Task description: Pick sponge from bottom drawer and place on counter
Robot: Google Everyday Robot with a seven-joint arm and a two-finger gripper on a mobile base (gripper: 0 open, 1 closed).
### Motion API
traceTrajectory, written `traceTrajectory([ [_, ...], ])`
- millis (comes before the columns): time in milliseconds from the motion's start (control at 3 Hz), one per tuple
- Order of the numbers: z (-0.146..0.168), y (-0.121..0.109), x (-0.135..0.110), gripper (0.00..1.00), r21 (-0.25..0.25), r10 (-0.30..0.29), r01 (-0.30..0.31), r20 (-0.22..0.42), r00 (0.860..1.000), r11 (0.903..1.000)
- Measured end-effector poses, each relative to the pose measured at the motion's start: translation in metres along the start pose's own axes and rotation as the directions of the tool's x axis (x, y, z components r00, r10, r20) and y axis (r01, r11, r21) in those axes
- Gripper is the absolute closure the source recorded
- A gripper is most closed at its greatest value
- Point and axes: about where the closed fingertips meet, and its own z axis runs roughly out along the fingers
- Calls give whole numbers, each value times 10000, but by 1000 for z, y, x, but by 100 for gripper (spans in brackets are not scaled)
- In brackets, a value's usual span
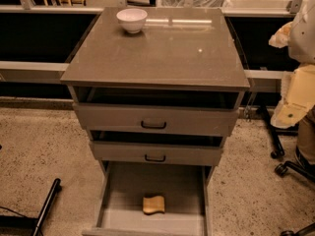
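The yellow-tan sponge [153,204] lies flat near the front middle of the open bottom drawer [115,208], a deep grey tray pulled out at the base of the cabinet. The glossy grey-brown counter [162,53] tops the cabinet. My arm's cream and white parts [298,95] stand at the right edge of the view, beside the cabinet and about level with the counter. The gripper [281,35] seems to be the pale end at the arm's bottom, to the right of the counter, far above the sponge and touching nothing.
A white bowl [132,19] stands at the counter's back left. The two upper drawers with black handles [153,125] are slightly ajar. Black chair wheels [281,169] are on the floor at right, and a black bar [47,205] lies at lower left.
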Motion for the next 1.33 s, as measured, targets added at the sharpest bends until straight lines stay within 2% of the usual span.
traceTrajectory([
  [333,1,0,0,0,39,8,-8,40,10000,10000],
  [667,27,14,-1,0,-75,85,-82,306,9995,9999],
  [1000,103,53,6,0,-1232,415,-311,831,9957,9919],
  [1333,127,79,18,0,-1832,520,-416,523,9973,9822],
])
